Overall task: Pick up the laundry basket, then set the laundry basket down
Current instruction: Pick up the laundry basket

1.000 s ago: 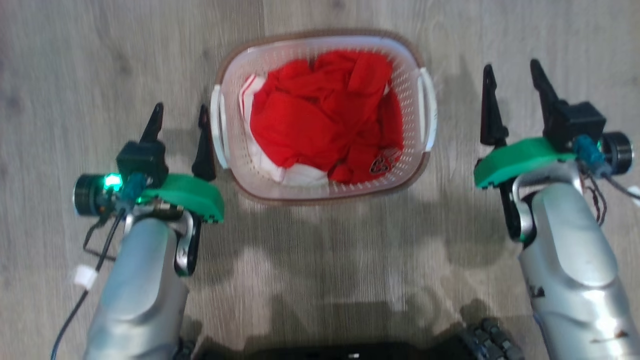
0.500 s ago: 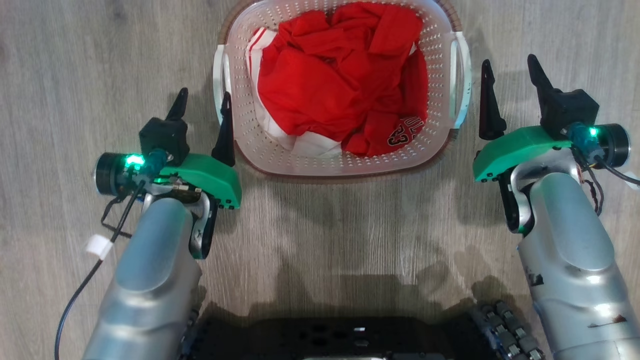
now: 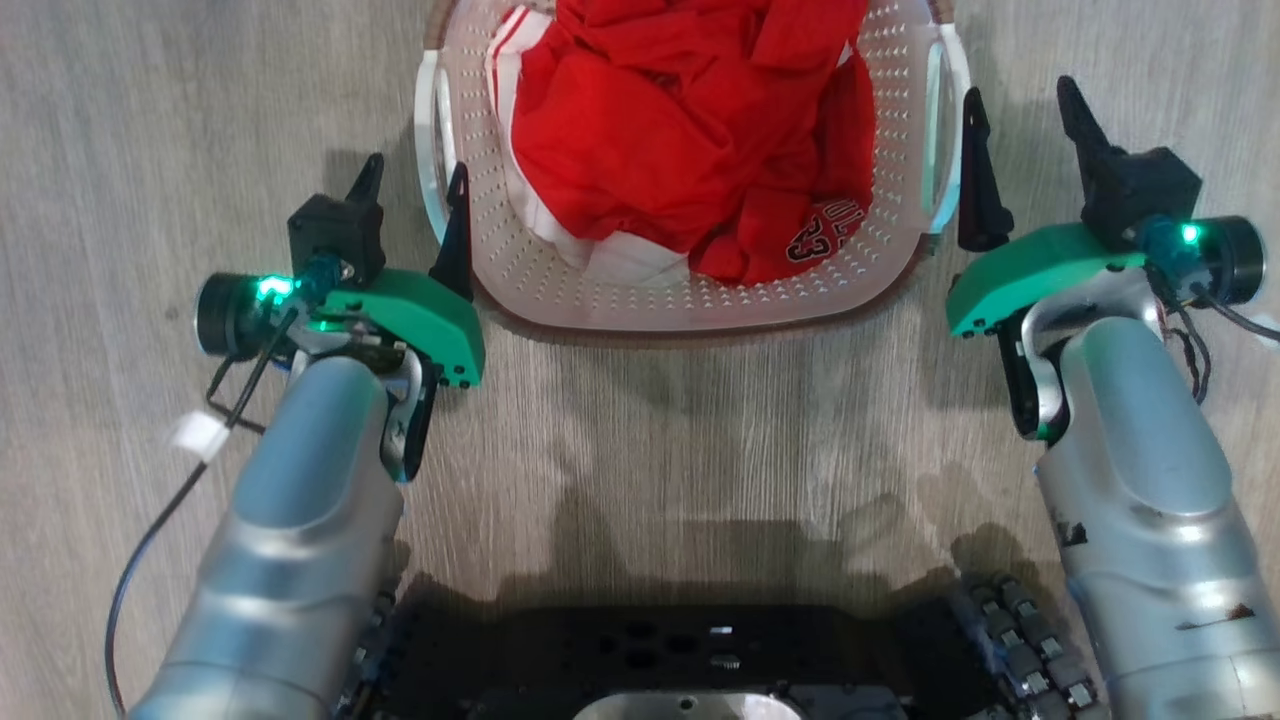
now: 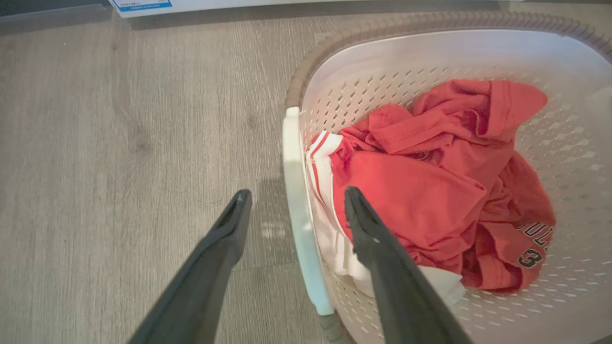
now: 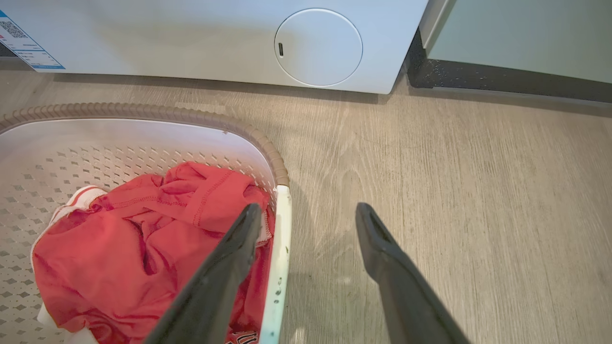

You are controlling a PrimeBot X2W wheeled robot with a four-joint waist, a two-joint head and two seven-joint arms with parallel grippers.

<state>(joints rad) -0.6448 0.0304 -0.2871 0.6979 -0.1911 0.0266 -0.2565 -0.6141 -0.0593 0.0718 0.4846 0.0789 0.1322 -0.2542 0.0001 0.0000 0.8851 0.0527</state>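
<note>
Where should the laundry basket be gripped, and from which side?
Take the laundry basket by its two side handles, left pincer on the left handle, right pincer on the right handle, each from its own side, one finger inside and one outside. The handles are thin bars along the rim, fitting open jaws.

Laundry basket (image 3: 700,300) holding clothes (image 3: 660,130) stands between left end effector (image 3: 416,166) and right end effector (image 3: 1020,90).

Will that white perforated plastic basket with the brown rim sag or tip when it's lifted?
Probably stiff: the white perforated plastic basket keeps its moulded shape. Likely light, holding a few crumpled red clothes. A lift by both white side handles should keep it fairly level; the smooth plastic might slip.
</note>
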